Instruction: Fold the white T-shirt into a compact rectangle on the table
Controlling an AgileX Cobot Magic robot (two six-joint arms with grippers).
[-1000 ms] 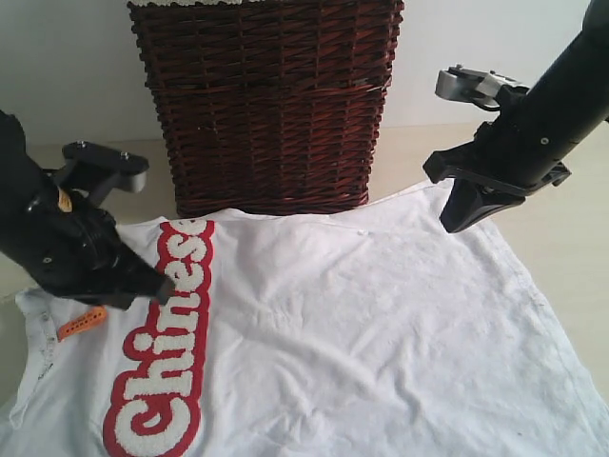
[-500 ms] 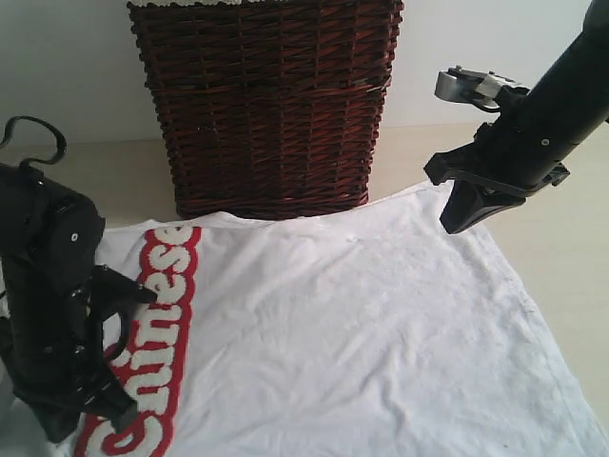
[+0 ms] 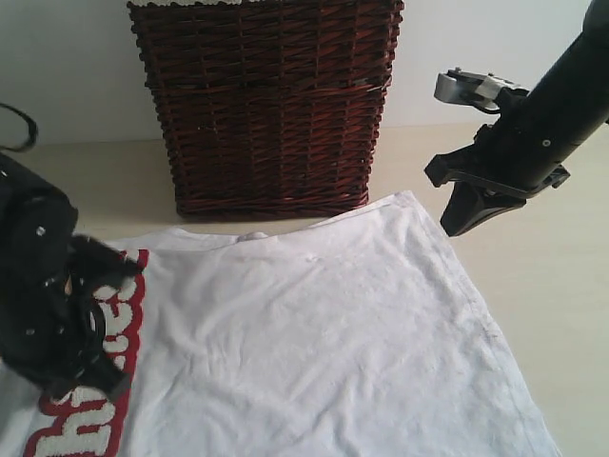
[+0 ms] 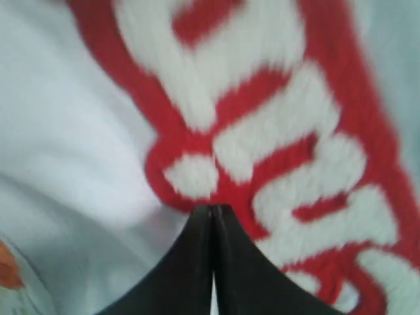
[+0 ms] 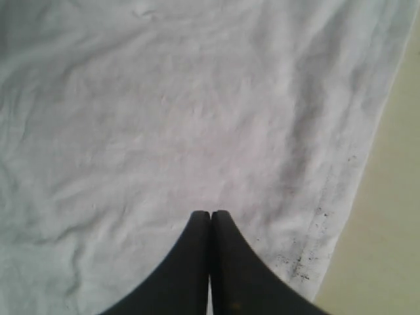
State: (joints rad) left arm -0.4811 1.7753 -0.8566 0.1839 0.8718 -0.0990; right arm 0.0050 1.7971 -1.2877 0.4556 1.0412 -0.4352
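The white T-shirt (image 3: 324, 352) lies spread flat on the table (image 3: 547, 286), its far edge just short of the basket. Its red-outlined word strip (image 3: 90, 424) shows at the lower left. My left gripper (image 3: 112, 379) is low on that strip; in the left wrist view its jaws (image 4: 211, 209) are shut with their tips in the lettering (image 4: 275, 131). An orange tag (image 4: 6, 270) peeks in at that view's edge. My right gripper (image 3: 455, 227) hangs shut and empty above the shirt's far right corner, over plain white cloth (image 5: 164, 118) near the speckled hem (image 5: 315, 236).
A tall dark red wicker basket (image 3: 266, 105) stands at the back middle against the white wall. Bare table lies right of the shirt (image 5: 394, 197) and left of the basket (image 3: 105, 181).
My left arm has swung down toward the near left, and the shirt has slid with it, away from the basket. The word strip is now partly out of frame. The right arm has not moved.
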